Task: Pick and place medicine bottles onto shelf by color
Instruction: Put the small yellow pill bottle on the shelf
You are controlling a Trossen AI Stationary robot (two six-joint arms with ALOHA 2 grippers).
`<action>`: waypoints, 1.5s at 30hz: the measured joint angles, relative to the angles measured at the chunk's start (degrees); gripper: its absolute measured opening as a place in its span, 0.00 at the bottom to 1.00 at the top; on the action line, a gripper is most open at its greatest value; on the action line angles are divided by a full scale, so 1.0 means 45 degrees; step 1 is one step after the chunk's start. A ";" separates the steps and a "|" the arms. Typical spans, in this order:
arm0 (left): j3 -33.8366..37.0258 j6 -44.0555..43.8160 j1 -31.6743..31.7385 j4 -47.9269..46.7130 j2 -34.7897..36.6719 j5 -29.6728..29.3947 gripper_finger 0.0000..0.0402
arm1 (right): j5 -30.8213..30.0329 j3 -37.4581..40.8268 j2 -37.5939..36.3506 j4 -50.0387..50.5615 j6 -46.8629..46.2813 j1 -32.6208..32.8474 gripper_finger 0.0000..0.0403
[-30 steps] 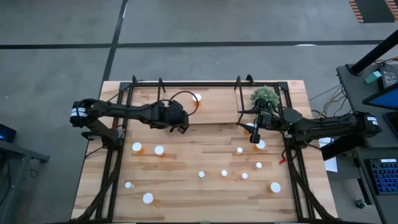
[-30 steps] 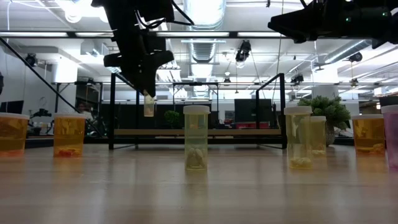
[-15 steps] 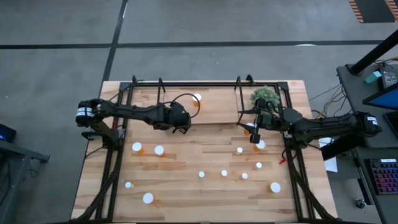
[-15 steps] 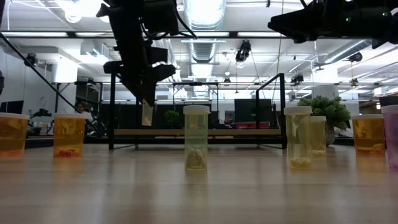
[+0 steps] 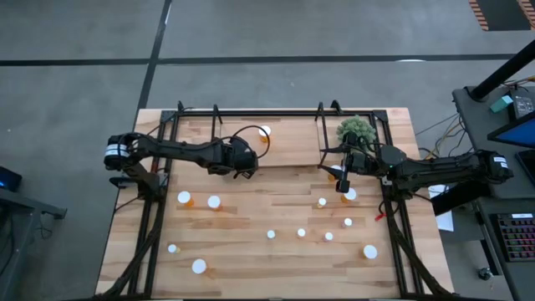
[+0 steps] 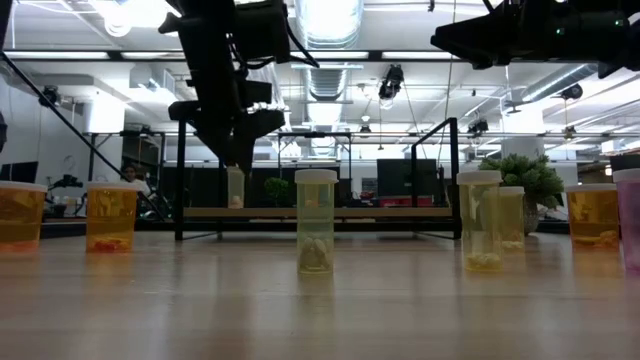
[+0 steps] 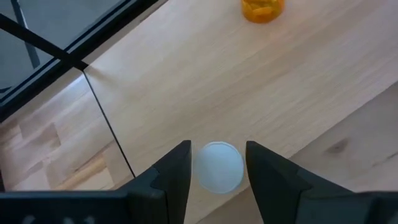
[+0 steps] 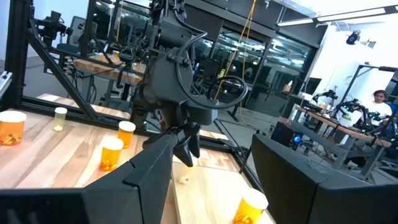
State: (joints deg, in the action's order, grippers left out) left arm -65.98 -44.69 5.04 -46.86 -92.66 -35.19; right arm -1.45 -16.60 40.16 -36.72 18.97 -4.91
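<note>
Now the left gripper (image 7: 217, 163) loosely straddles a white-capped bottle (image 7: 218, 166) on the shelf (image 7: 298, 93).

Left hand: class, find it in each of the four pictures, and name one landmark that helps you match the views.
High view: the left hand is left of centre, over the shelf.
Low view: upper left, just above a pale bottle.
Left wrist view: bottom centre, straddling that bottle's white cap.
Right wrist view: centre, pointing down.
Shared landmark: the shelf's light-wood board below it.
</note>
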 joint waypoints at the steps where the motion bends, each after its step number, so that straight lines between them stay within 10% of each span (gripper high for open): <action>1: 0.0000 0.0000 0.0000 -0.0011 -0.0001 0.0006 0.34 | 0.0000 0.0000 0.0000 0.0003 0.0004 0.0003 0.52; 31: -0.1782 0.3397 0.0024 -0.0070 0.0810 0.1772 0.34 | 0.0000 0.0000 0.0000 0.0005 0.0022 0.0002 0.52; 45: -0.4082 0.8784 -0.0646 -0.2501 0.0635 0.3813 0.01 | 0.0000 0.0000 0.0000 0.0006 0.0058 0.0002 0.52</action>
State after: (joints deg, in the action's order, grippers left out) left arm -84.34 -5.16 2.13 -58.12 -89.80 -18.03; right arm -1.45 -16.60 40.16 -36.69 19.23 -4.90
